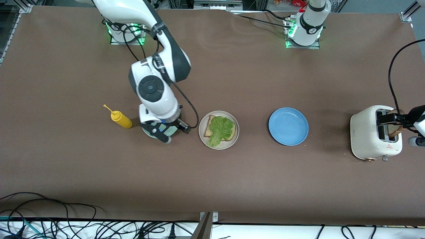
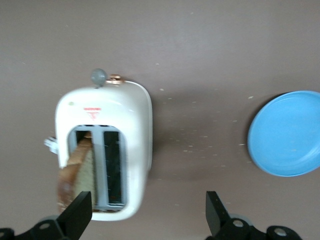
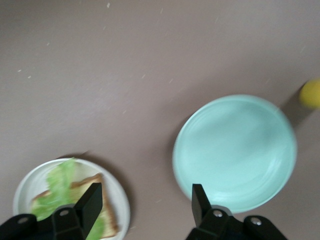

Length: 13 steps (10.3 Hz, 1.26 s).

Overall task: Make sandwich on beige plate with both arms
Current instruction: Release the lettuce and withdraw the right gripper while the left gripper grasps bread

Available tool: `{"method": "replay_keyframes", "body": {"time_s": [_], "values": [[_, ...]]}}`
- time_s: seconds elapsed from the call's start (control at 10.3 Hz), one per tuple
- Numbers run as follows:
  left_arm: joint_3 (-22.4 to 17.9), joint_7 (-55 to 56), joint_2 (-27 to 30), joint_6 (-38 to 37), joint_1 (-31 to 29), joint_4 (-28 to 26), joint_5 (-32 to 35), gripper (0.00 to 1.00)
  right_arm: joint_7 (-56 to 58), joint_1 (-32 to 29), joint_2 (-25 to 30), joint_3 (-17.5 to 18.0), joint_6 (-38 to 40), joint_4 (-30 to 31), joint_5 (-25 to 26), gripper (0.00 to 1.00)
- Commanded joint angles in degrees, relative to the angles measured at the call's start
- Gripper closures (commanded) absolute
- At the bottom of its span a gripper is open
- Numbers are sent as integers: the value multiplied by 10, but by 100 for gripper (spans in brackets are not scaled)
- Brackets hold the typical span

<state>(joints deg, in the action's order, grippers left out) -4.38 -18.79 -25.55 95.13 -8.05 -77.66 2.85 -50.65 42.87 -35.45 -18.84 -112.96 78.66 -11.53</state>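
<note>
I see the beige plate (image 1: 218,129) near the middle of the table, holding one slice of bread (image 1: 210,127) with a lettuce leaf (image 1: 220,128) laid on top; the leaf hangs past the slice toward the plate's rim on the front camera's side. The blue plate (image 1: 288,126) sits beside it toward the left arm's end, with nothing in it. The mint plate (image 3: 235,152) lies just beside the beige plate toward the right arm's end, also bare, and the mustard bottle (image 1: 121,119) lies beside that.

At the left arm's end stands the toaster (image 1: 375,136), and a second slice (image 2: 76,176) stands in one of its two slots, rising out of the top; the other slot is bare.

My left gripper (image 2: 148,210) hangs over the toaster with its jaws spread wide. I cannot tell whether either finger touches the standing slice. It grips nothing.

My right gripper (image 3: 146,204) hangs over the mint plate's edge, jaws wide apart and holding nothing. The beige plate with its lettuce and bread lies just beside this gripper, and well apart from the left one.
</note>
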Motion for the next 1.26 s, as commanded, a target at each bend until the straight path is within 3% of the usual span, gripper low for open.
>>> {"method": "replay_keyframes", "body": {"time_s": [0.0, 0.48, 0.78, 0.87, 1.07, 1.16], "values": [[7, -46, 2, 30, -32, -32, 23, 0, 146, 5, 74, -42, -1, 100, 6, 19], [7, -145, -8, 92, -80, -77, 23, 0, 495, 5, 173, -175, -2, 229, 5, 19], [7, -147, -6, 114, -91, -106, 19, 0, 710, 0, 181, -265, -10, 257, -6, 19], [7, -148, -6, 114, -91, -109, 16, 13, 762, -21, 180, -271, -11, 257, -9, 19], [7, -156, -7, 113, -92, -109, 19, 96, 876, -72, 172, -271, -15, 261, -50, 19], [7, -184, -7, 113, -93, -108, 22, 100, 943, -96, 164, -271, -23, 272, -88, 19]]}}
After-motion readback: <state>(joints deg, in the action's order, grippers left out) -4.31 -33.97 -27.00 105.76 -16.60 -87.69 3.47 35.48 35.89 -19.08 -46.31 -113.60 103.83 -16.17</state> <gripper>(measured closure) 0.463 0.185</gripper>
